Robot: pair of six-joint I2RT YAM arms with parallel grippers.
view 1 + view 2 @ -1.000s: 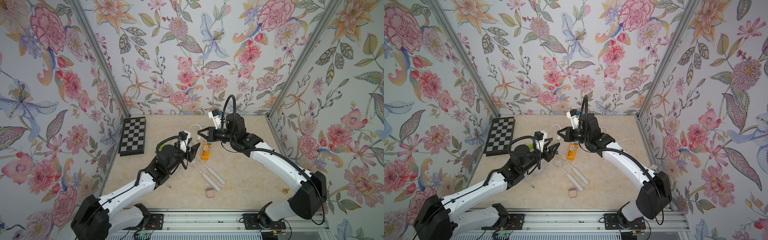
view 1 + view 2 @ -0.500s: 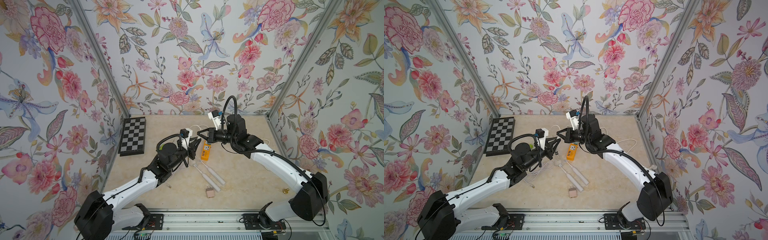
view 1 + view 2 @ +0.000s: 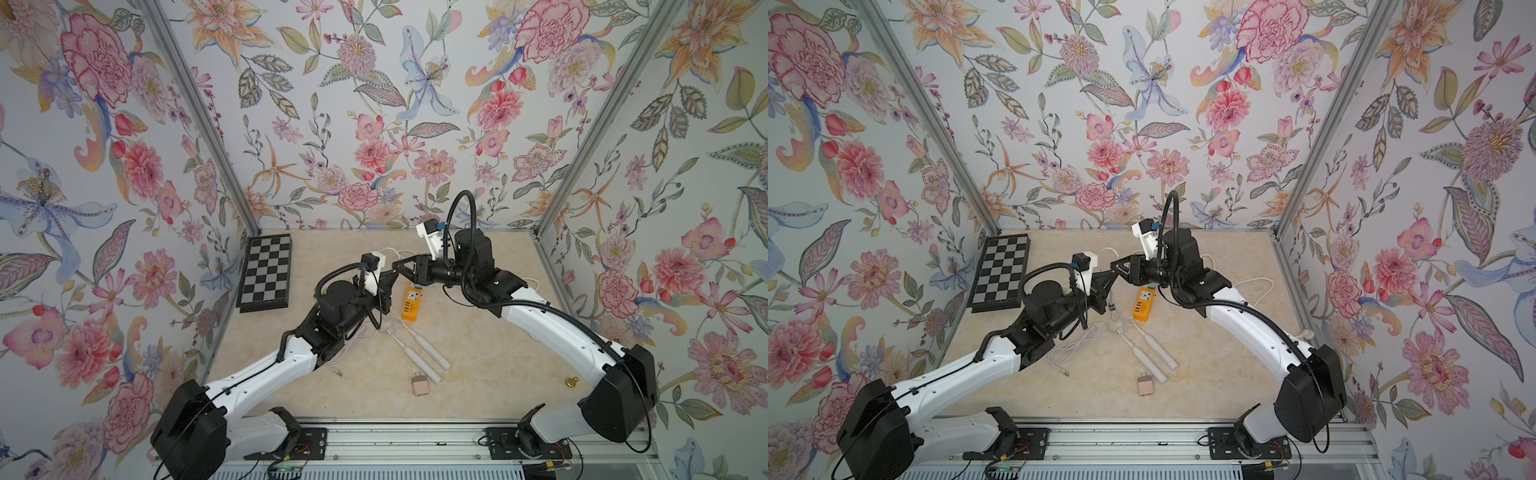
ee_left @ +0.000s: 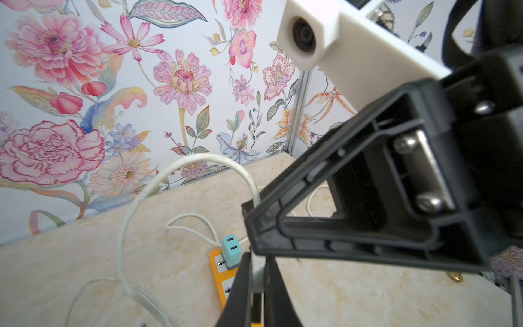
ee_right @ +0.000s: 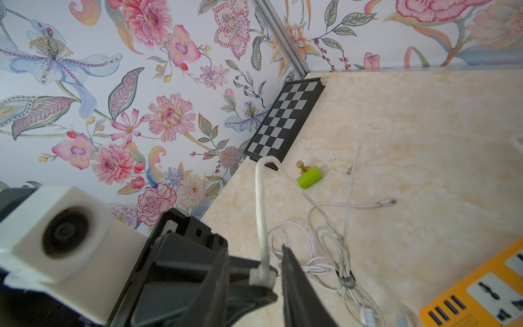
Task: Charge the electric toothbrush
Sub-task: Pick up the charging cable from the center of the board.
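**Cable end held above the power strip; toothbrushes not yet connected**

The two end effectors meet tip to tip at the centre of both top views, above the orange power strip [image 3: 410, 303]. In the wrist views, the left end effector [image 4: 257, 271] is closed narrowly on the connector [image 5: 261, 277] of a white cable [image 4: 158, 181]. The right end effector [image 3: 1115, 266] has its jaws parted on either side of that connector and appears not to grip it.

Two electric toothbrushes [image 3: 415, 359] lie side by side on the table [image 3: 478, 353] at lower centre of the frame, just below the power strip and apart from both end effectors. A teal USB adapter [image 4: 232, 250] is seated in the strip.

Judged progress: early to middle. The cable end is lifted, but joining it to the adapter and a toothbrush remains, and neither link is visible.
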